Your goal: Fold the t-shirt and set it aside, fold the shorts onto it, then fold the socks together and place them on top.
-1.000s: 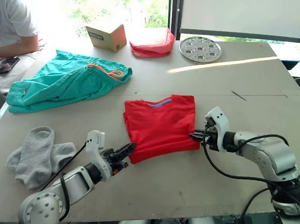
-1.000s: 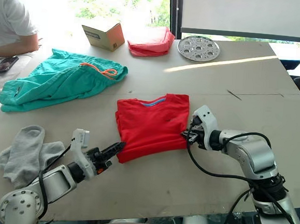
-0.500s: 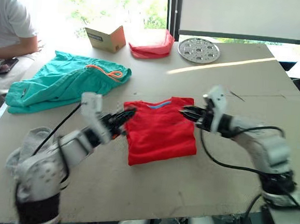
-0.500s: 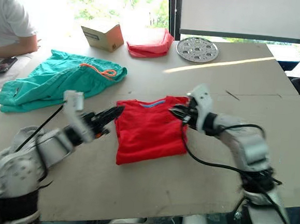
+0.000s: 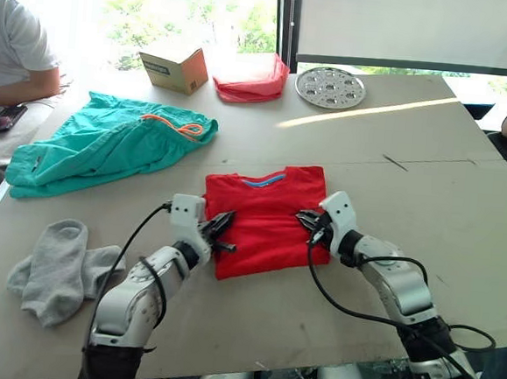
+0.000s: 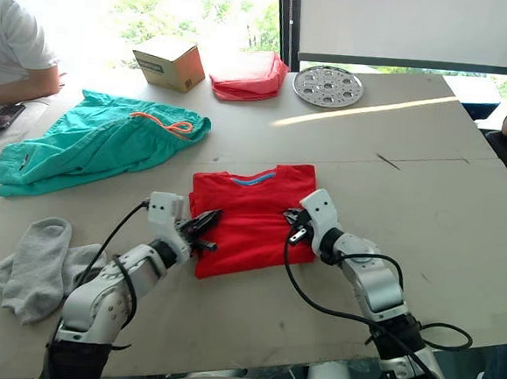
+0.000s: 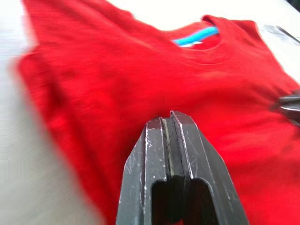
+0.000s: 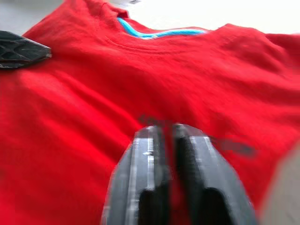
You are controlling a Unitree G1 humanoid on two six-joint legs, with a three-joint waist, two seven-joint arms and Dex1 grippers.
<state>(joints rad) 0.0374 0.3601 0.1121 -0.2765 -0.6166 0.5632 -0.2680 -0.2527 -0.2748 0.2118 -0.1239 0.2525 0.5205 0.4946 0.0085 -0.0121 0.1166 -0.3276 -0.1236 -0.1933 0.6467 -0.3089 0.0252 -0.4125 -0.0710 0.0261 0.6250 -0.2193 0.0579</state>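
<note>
The t-shirt [image 5: 265,218] lies folded mid-worktop [image 5: 431,168], with the left end effector [image 5: 221,231] and right end effector [image 5: 308,220] at its two side edges — both clenched, nothing between their fingers. With no fabric gripped, sliding it aside could drag the layers apart — or bunch them.

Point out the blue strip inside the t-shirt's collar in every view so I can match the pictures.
Left eye view: the blue strip lies at the t-shirt's far edge, mid-table.
Right eye view: the same strip, at the shirt's far edge.
Left wrist view: the strip sits inside the collar, beyond the left gripper.
Right wrist view: the strip curves along the collar, beyond the right gripper.
Shared landmark: the red collar around the strip.
</note>
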